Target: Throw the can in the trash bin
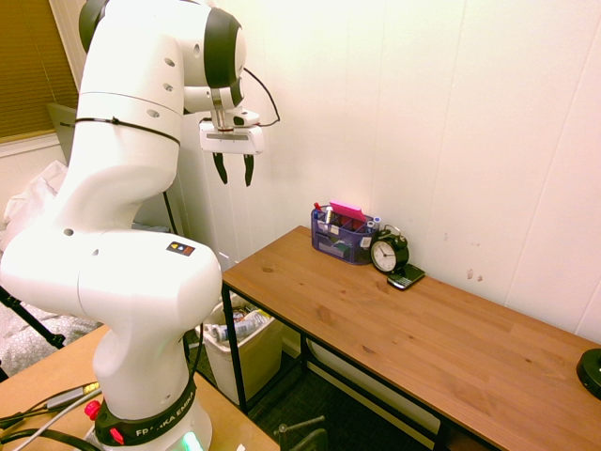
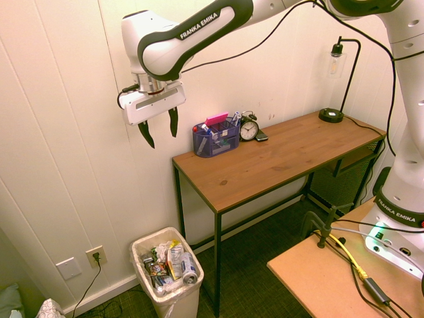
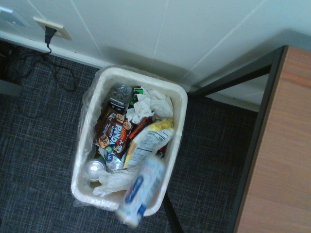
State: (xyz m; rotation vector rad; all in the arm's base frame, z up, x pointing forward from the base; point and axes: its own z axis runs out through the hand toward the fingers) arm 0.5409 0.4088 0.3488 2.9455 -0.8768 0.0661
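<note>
Gripper (image 2: 159, 132) up high over trash bin (image 2: 140, 246), fingers apart, holding nothing. Can (image 2: 188, 268) lies on top of wrappers inside bin, beside wooden table (image 2: 278, 159).

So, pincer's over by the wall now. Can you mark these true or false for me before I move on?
1. The pincer is open and holds nothing. True.
2. The pincer hangs over the desk. False: it hangs off the desk's end, above the trash bin.
3. The can stands upright on the desk. False: it is at the bin, among the rubbish, and shows blurred in the wrist view.
4. The trash bin is otherwise empty. False: it holds wrappers and crumpled tissue.
5. The alarm clock stands on the desk beside the blue organiser. True.
</note>
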